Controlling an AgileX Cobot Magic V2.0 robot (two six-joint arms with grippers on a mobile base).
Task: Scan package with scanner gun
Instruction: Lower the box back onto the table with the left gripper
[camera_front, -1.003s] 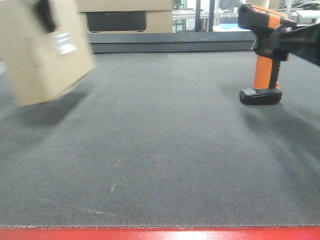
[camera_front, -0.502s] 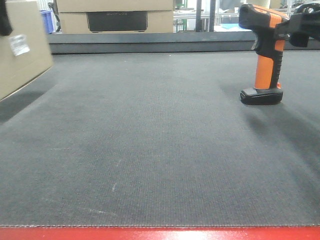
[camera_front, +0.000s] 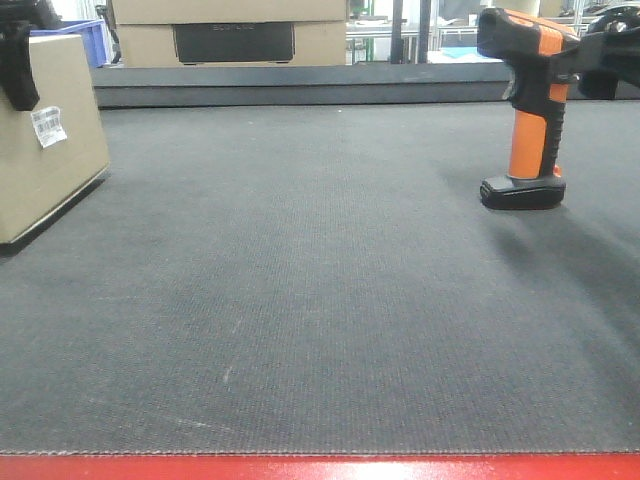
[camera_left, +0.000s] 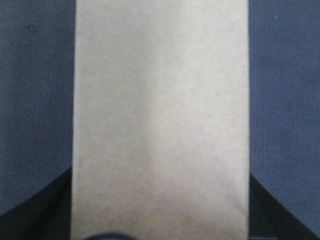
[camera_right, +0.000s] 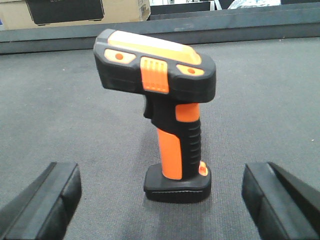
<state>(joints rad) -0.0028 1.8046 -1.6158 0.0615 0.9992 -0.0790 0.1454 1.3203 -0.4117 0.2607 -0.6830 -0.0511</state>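
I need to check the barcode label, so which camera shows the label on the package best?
The exterior front-facing view: the small white label shows on the package side face. The left wrist view shows only the package's plain tan top, no label. The right wrist view shows no package, just the scanner gun.

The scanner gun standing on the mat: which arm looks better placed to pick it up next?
The right. Its gripper is open with the scanner gun upright between the fingers, untouched. The left gripper is far across the mat, at the package.
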